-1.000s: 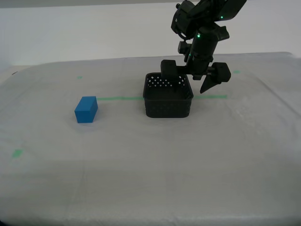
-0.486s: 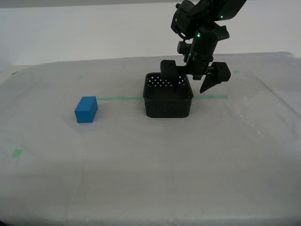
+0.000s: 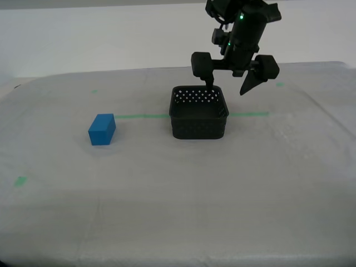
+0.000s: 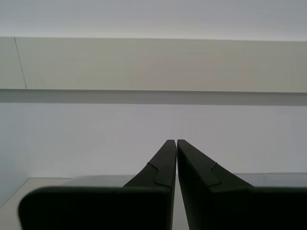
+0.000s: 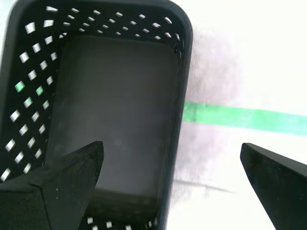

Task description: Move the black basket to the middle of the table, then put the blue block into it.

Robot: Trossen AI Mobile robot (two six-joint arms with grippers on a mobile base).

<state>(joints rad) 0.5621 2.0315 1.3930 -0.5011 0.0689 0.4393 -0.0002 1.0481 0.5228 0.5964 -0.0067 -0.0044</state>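
The black basket (image 3: 198, 119) stands empty on the table (image 3: 222, 189), near the middle, on the green tape line (image 3: 142, 116). My first gripper (image 3: 227, 89) hangs open just above the basket's far rim, one finger over the inside and the other past the wall toward the exterior view's right. The first wrist view looks down into the basket (image 5: 115, 105) between the spread fingers (image 5: 72, 172). The blue block (image 3: 102, 129) lies on the cloth toward the exterior view's left, apart from the basket. My second gripper (image 4: 176, 141) is shut on nothing and faces a white wall.
Small green tape bits (image 3: 20, 181) mark the cloth near the exterior view's left edge and at the back. The tape line (image 5: 240, 116) runs out from under the basket. A white wall stands behind the table.
My first gripper has risen, still open: the finger that was down inside the basket is now above its rim. Basket and block have not moved.
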